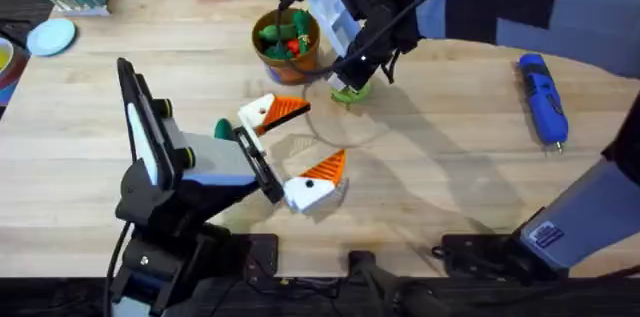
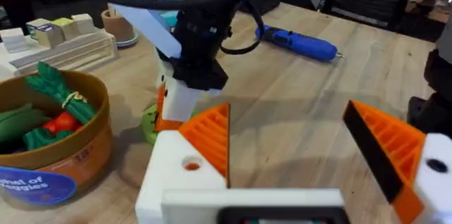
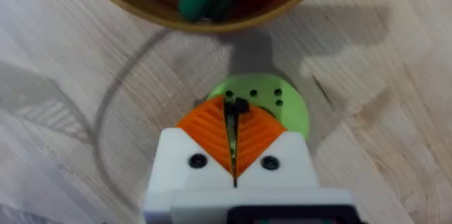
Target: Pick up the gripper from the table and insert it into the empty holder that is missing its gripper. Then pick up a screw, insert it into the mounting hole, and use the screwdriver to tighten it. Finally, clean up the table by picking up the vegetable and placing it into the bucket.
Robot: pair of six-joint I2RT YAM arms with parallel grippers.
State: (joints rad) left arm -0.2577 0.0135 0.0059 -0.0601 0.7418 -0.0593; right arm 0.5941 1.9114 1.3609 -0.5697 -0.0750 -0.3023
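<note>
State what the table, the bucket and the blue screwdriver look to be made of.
Table: pale wood with visible grain and board seams, matte finish. Bucket: seemingly moulded plastic, a smooth tan wall carrying a blue printed label. Screwdriver: probably moulded plastic, uniform blue with a slight sheen and a dark band.

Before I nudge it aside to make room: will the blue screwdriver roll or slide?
The screwdriver looks rounded along its body, so a sideways push would probably roll it. It lies flat on bare wood, and its chunky plastic casing looks stiff; pushed lengthwise, it would likely slide.
</note>
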